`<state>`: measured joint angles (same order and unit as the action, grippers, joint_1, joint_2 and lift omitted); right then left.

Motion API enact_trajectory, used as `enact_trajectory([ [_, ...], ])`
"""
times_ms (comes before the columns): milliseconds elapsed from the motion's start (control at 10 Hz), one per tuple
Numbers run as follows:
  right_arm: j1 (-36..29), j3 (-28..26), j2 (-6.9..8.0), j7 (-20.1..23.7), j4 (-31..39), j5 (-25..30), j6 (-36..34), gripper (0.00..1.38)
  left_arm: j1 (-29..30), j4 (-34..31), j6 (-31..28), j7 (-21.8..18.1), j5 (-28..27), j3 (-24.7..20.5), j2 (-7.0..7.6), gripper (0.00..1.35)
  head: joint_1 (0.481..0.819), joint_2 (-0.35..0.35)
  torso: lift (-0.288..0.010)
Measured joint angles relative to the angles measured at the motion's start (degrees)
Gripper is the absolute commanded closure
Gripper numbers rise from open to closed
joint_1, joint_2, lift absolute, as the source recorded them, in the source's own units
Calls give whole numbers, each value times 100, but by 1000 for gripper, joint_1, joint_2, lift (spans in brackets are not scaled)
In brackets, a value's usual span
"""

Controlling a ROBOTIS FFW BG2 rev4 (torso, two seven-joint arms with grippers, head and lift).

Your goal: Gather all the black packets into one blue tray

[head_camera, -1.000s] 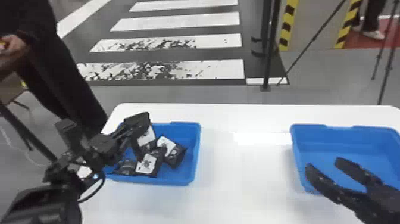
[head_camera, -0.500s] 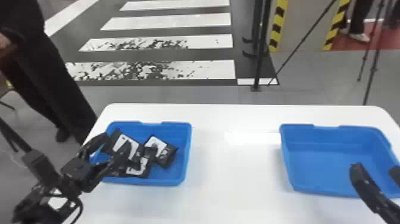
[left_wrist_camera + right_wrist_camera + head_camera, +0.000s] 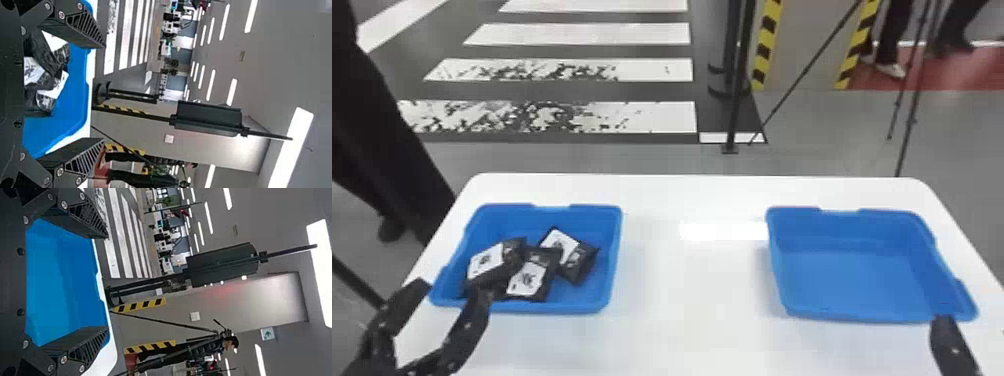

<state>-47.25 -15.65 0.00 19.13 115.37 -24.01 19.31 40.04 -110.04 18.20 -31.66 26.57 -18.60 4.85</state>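
The grey floor (image 3: 657, 159) lies beyond the table, marked on its far left by broad white stripes (image 3: 582, 34). The white table (image 3: 692, 280) runs across the near part of the scene and carries two blue trays, well apart. The right tray (image 3: 852, 280) has a bare inside; the left tray (image 3: 613, 260) holds the task's black packets (image 3: 529, 280). The left gripper (image 3: 453, 290) is at the near left of the left tray, its jaws spread apart with nothing between them; one fingertip overlaps the near rim in the head view, and whether it touches is unclear. The right gripper (image 3: 952, 345) is at the near right corner of the right tray, its jaws also parted and gripping nothing. The packets, bearing white labels (image 3: 487, 261), lie bunched and overlapping from the tray's left side past its middle.
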Motion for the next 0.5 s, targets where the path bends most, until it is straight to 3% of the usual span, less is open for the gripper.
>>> enact_trajectory([
  [500, -543, 6, 0, -12, 116, 359, 289, 211, 1022, -238, 1280, 464, 308, 261, -188, 202, 695, 15, -110],
])
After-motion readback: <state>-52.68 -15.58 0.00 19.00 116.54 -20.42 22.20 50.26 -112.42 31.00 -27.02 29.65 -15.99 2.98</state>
